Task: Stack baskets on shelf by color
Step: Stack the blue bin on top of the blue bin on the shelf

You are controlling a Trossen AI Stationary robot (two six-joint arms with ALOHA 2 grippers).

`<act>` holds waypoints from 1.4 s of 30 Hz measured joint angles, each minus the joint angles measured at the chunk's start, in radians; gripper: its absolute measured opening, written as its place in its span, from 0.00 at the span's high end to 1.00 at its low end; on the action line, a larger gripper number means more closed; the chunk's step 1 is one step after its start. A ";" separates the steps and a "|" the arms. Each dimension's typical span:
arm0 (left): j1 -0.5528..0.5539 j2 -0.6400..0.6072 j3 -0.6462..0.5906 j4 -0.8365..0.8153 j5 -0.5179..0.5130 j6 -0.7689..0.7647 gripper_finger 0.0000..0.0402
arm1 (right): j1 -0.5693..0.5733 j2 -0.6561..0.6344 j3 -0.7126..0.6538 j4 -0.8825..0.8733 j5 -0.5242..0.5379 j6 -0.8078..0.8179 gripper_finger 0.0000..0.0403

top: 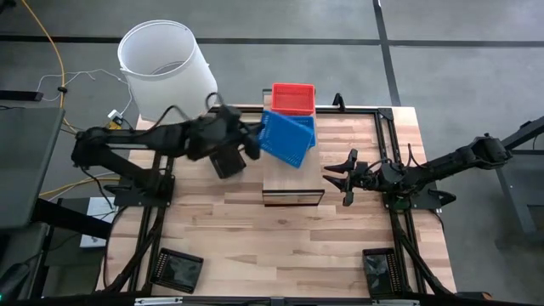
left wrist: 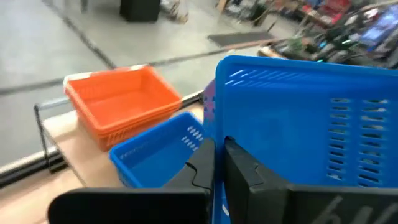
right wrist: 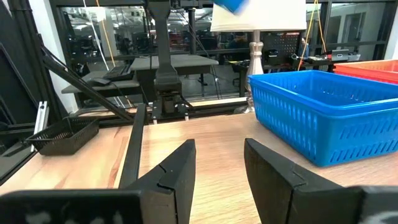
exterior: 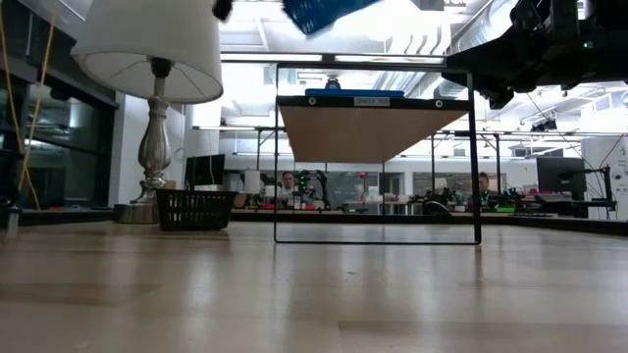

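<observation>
Black baskets sit nearest on the tabletop: one [top: 176, 269] at 7 o'clock, another [top: 379, 266] at 5 o'clock. Neither is touched.

Left gripper [top: 253, 140] is clamped on the rim of a tilted blue basket [top: 286, 138], held in the air above the shelf [top: 292, 183]. From the fingers, the carried basket hangs toward 3 o'clock. Its long axis runs slantwise, roughly 10 to 4 o'clock.

Second blue basket [left wrist: 163, 147] rests flat on the shelf, just below the carried one. Red basket [top: 293, 98] lies beside it toward 12 o'clock.

Judgement: the stacking turns on squaring the tilted basket over the seated blue one. The left arm is plainly nearer.

Right gripper [top: 347, 177] waits at 3 o'clock of the shelf, fingers spread, holding nothing.

White-shaded lamp [top: 166, 70] stands on the table at 11 o'clock.
</observation>
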 joint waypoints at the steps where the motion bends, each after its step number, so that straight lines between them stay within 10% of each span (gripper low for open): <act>1: 0.026 0.019 -0.001 0.003 0.023 -0.009 1.00 | 0.000 0.000 0.000 0.000 -0.001 0.000 0.69; 9: 0.150 0.159 -0.001 0.123 0.104 -0.086 1.00 | 0.000 0.000 0.000 0.000 -0.002 -0.003 0.69; 23: 0.105 0.203 -0.001 0.036 -0.167 -0.140 1.00 | 0.000 0.000 0.000 -0.005 -0.002 0.023 0.69; 42: 0.039 0.257 -0.001 0.026 -0.244 -0.182 0.94 | 0.000 0.000 0.000 0.013 -0.001 0.023 0.69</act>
